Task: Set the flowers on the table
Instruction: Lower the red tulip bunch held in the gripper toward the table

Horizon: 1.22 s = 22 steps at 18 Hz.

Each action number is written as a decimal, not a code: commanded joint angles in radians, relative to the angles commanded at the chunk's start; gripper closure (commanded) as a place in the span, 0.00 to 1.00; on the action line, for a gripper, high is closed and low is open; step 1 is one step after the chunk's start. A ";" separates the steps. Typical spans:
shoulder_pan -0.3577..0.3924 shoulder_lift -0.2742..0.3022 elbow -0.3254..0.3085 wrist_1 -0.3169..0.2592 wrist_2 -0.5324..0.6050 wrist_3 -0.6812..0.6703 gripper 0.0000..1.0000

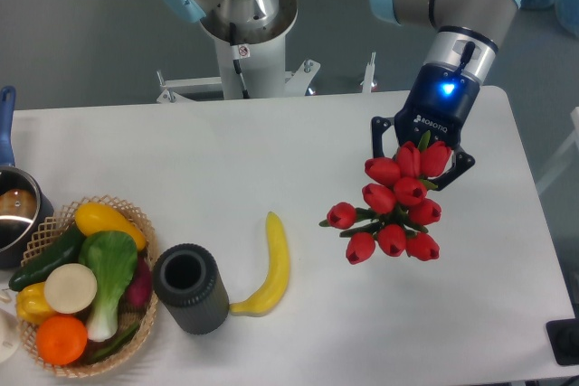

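Observation:
The flowers (395, 207), a tied bunch of red tulip buds with green stems, hang at the right side of the white table (271, 151). Their buds point toward the camera and downward in the picture. My gripper (419, 156) sits right behind them with its blue light on. Its dark fingers (382, 137) stand on either side of the upper buds, shut on the bunch. The stems and the fingertips are partly hidden behind the buds. I cannot tell whether the lowest buds touch the table top.
A yellow banana (271, 264) lies at the middle front, with a dark cylindrical cup (190, 288) beside it. At the front left is a wicker basket (116, 204) of vegetables, and a pot (11, 214) at the left edge. The robot base (244, 33) stands behind the table.

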 joint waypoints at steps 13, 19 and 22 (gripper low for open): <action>-0.040 0.061 -0.012 -0.008 0.371 -0.051 0.67; -0.121 0.054 -0.011 -0.008 0.543 -0.054 0.67; -0.205 0.000 0.017 -0.006 0.684 -0.051 0.67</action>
